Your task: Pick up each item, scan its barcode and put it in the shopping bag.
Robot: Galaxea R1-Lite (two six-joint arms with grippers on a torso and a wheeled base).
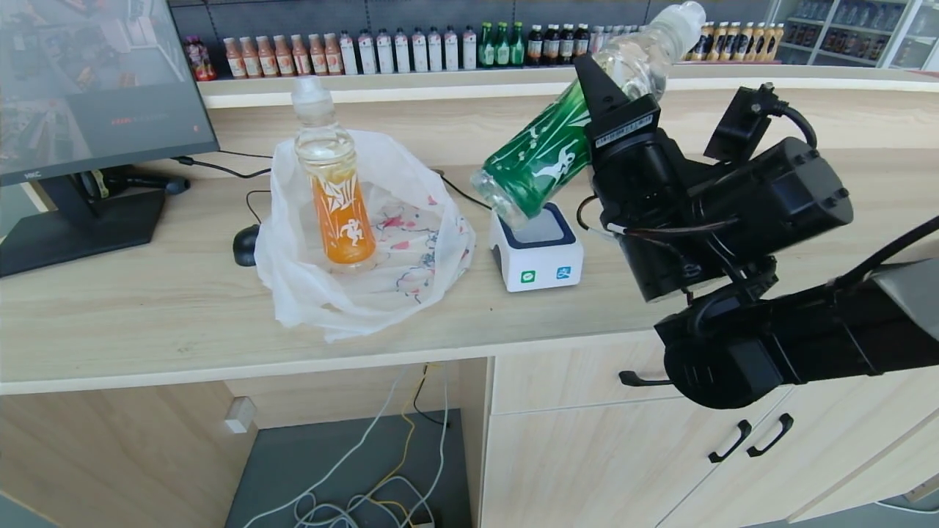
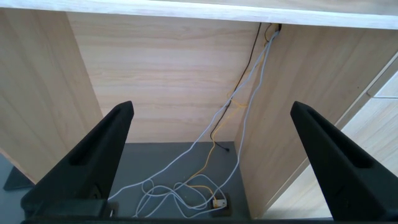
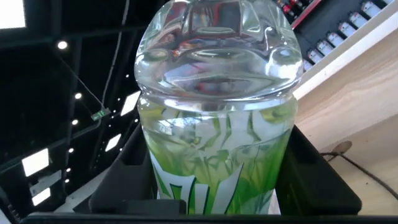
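Observation:
My right gripper (image 1: 612,110) is shut on a green-labelled bottle (image 1: 557,147), held tilted with its base just above the white barcode scanner (image 1: 537,253) on the counter. In the right wrist view the green-labelled bottle (image 3: 217,137) stands between the fingers (image 3: 311,180). An orange-labelled bottle (image 1: 334,183) stands upright inside the white shopping bag (image 1: 411,249), left of the scanner. My left gripper (image 2: 211,162) is open below the counter, facing the cupboard recess with loose cables.
A monitor (image 1: 88,81) on a black stand sits at the counter's left end, with a black mouse (image 1: 246,244) beside the bag. Rows of bottles (image 1: 411,48) line the shelf behind. Cables (image 1: 381,477) lie on the floor under the counter; drawers (image 1: 748,436) are at the right.

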